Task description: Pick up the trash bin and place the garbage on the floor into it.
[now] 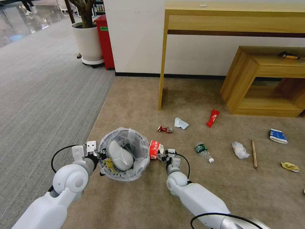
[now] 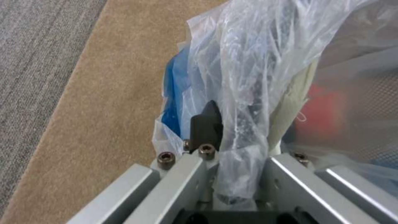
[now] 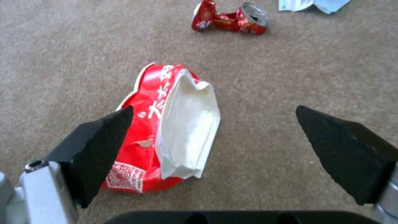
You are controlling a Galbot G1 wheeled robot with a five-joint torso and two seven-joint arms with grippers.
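On the beige floor, my left gripper is clamped on the trash bin rim at its nine o'clock. My right gripper hangs spread wide over the crushed red-white cup, which lies nearer the left finger, at the bin's three o'clock.

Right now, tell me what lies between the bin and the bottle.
In the head view, the crushed cup and the open right gripper lie between bin and bottle.

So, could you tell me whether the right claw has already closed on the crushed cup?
No, the right claw is open, its fingers either side of the crushed cup.
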